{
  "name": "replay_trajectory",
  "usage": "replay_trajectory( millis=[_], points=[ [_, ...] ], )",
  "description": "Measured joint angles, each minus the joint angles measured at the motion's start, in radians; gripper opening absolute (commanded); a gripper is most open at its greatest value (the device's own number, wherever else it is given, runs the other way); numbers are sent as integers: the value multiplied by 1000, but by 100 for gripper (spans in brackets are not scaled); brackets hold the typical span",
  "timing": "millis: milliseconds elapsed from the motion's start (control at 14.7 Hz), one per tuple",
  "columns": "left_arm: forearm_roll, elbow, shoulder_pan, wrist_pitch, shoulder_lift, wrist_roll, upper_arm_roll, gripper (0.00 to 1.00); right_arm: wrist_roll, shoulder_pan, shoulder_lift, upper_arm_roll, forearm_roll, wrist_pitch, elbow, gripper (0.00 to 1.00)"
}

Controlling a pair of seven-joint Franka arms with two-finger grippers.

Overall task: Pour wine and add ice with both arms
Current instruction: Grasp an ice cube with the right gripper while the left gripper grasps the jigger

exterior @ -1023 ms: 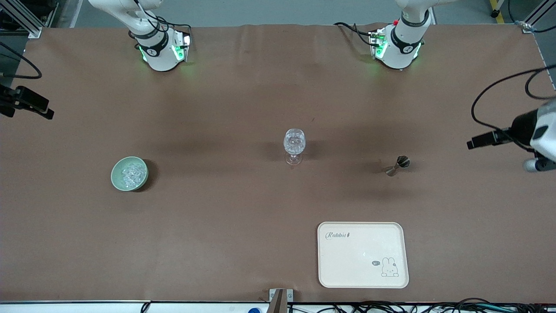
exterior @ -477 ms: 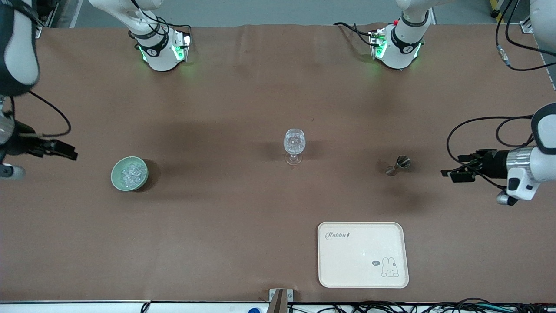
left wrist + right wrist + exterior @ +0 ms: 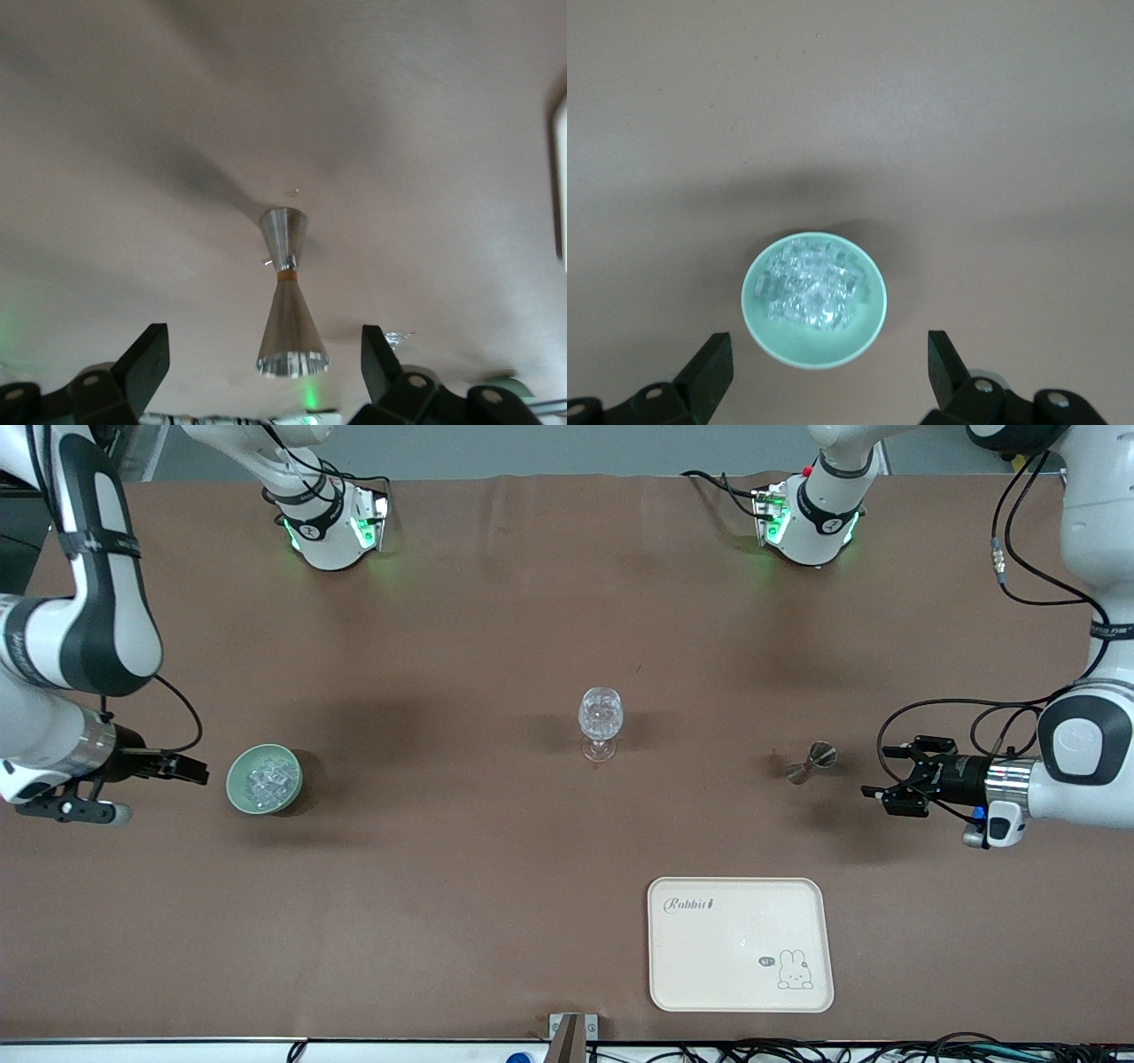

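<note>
A clear stemmed glass [image 3: 601, 722] stands upright at the table's middle. A steel jigger [image 3: 811, 763] stands toward the left arm's end, and it also shows in the left wrist view [image 3: 285, 301]. My left gripper [image 3: 881, 772] is open and tilted beside the jigger, a short gap away from it, with the jaws wide in the left wrist view [image 3: 264, 350]. A green bowl [image 3: 237, 793] holds the ice [image 3: 266, 777] toward the right arm's end. My right gripper [image 3: 197, 771] is open beside the bowl [image 3: 757, 310], with the ice [image 3: 811, 288] between its spread jaws in the right wrist view.
A cream rabbit tray [image 3: 740, 943] lies nearer the front camera than the jigger. The two arm bases [image 3: 332, 527] stand along the table's back edge. Cables hang by the left arm.
Both arms have swung in from the table's ends. The left gripper has come toward the jigger and the right gripper toward the bowl. The glass, jigger and bowl have not moved.
</note>
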Motion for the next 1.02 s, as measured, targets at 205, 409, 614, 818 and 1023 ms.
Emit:
replay_trajectory(
  millis=[205,409,614,818,1023],
  points=[
    [-98,0,3,-5,47,-10,-1,89,0,7,23,3,0,161,-112,96],
    [-181,-7,2,-14,79,-15,-3,84,0,21,51,7,0,249,-173,95],
    [-221,-20,2,-21,100,-16,-3,83,1,33,68,8,0,310,-215,90],
    [-225,-32,4,-22,120,-17,-3,79,1,33,74,7,0,319,-243,70],
    [-225,-34,16,-22,153,-17,-2,74,1,33,75,7,0,325,-261,54]
  ],
)
